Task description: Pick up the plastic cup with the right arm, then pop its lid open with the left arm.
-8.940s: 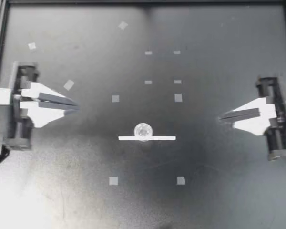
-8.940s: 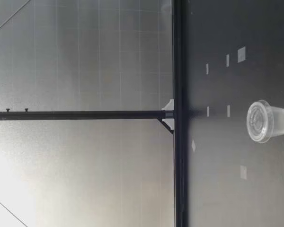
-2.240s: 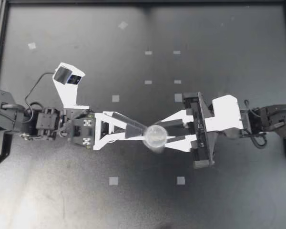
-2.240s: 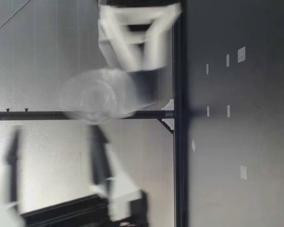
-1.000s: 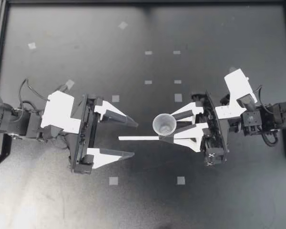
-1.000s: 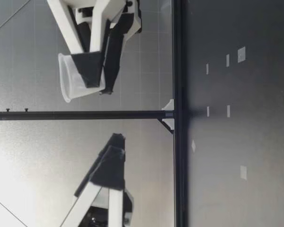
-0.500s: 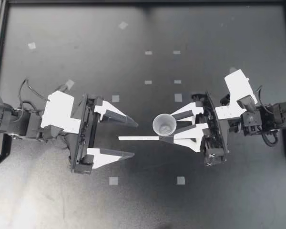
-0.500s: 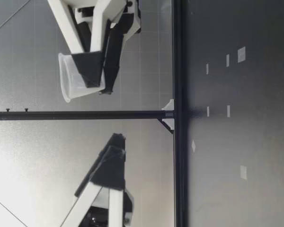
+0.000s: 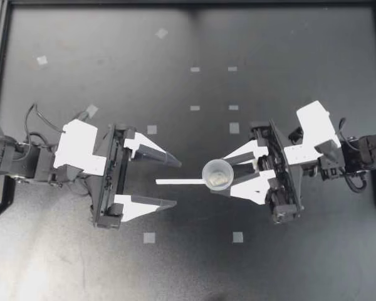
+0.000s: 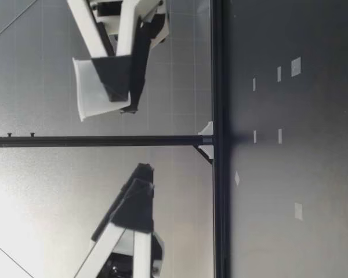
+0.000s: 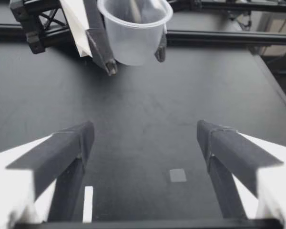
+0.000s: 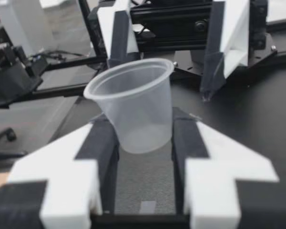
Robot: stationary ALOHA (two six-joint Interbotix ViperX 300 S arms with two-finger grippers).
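Observation:
A clear plastic cup [image 9: 217, 173] without a lid hangs above the middle of the black table, mouth up. My right gripper [image 9: 225, 175] is shut on its lower body, one dark finger on each side, as the right wrist view shows around the cup [image 12: 136, 102]. My left gripper [image 9: 175, 184] stands open a short way to the cup's left, nothing between its fingers. In the left wrist view the cup [image 11: 133, 33] floats ahead of the wide-apart fingers [image 11: 69, 148]. In the low view the cup [image 10: 95, 90] is held high above the table, with my left gripper [image 10: 133, 202] across from it.
A thin white strip [image 9: 178, 182] lies on the table [image 9: 301, 263] between the two grippers, under the cup. Small pale tape squares [image 9: 149, 237] dot the surface. A black frame rail [image 9: 188, 3] runs along the far edge.
My right gripper has turned slightly and carried the cup a little toward the table's near side; the cup now sits straighter. My left gripper has stayed put, open.

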